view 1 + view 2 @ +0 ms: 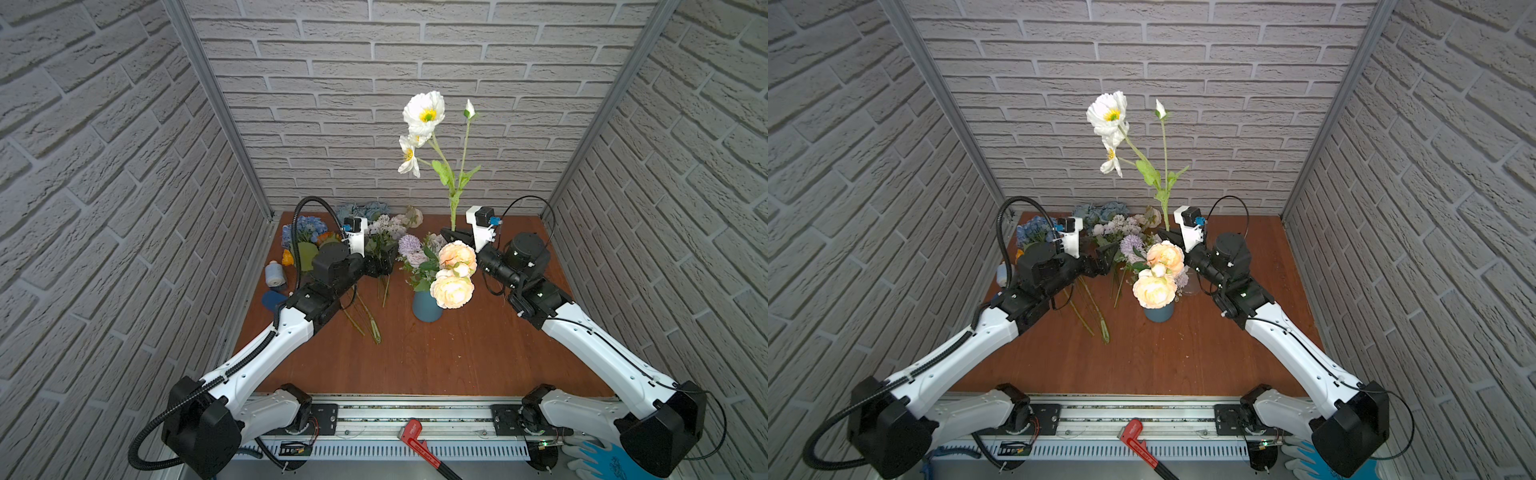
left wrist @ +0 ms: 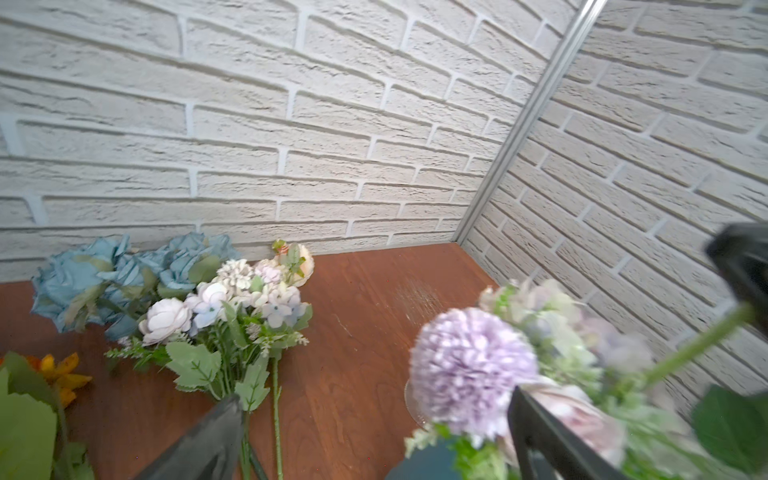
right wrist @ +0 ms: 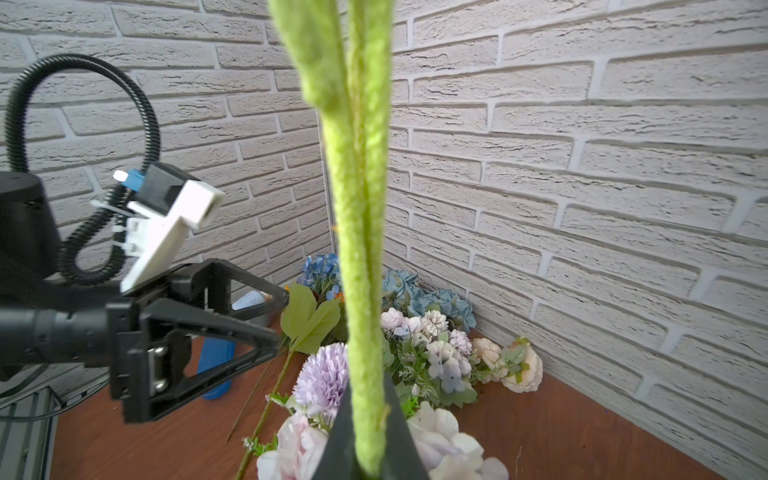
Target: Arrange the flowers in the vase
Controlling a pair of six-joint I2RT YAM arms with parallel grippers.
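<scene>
Currently the right gripper (image 1: 451,233) clenches a tall fuzzy green-stemmed white poppy (image 1: 424,109) upright near the dark-blue vase (image 1: 424,309); the left gripper (image 3: 282,319) gapes empty. Lowered carelessly, its top-heavy stem could topple the vase.

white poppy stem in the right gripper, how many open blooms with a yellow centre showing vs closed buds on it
open white blooms, yellow centre showing: 3
closed white buds: 1
total: 4, all on the white poppy stem clamped in the right gripper
</scene>
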